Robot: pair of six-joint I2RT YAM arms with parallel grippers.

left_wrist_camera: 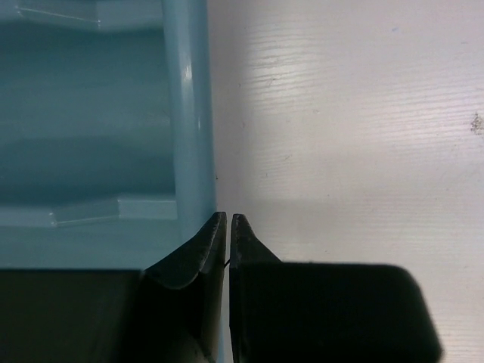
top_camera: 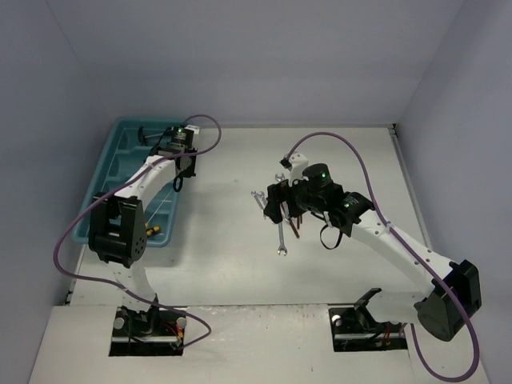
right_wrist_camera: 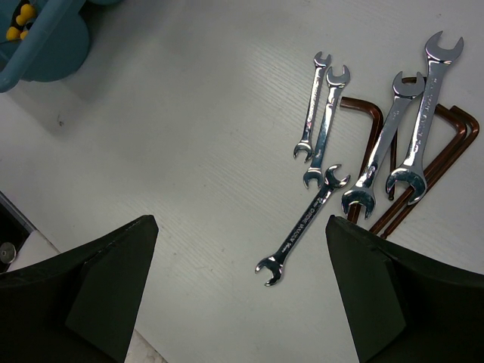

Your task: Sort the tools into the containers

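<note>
The teal tray (top_camera: 120,164) lies at the left; its right wall (left_wrist_camera: 189,113) shows in the left wrist view. My left gripper (left_wrist_camera: 228,219) is shut and hangs over that wall (top_camera: 182,160). My right gripper (right_wrist_camera: 240,220) is open and empty above several silver wrenches at the table's middle (top_camera: 282,236). The nearest wrench (right_wrist_camera: 302,227) lies between its fingers, lower on the table. Other wrenches (right_wrist_camera: 382,144) lie across thin reddish-brown bent tools (right_wrist_camera: 446,162). A yellow-and-black screwdriver (top_camera: 152,230) lies in the tray's near compartment, also in the right wrist view (right_wrist_camera: 19,19).
Grey walls close the table on the left, back and right. A dark tool (top_camera: 148,136) lies in the tray's far compartment. White table (top_camera: 224,232) lies between the tray and the wrenches. Purple cables loop off both arms.
</note>
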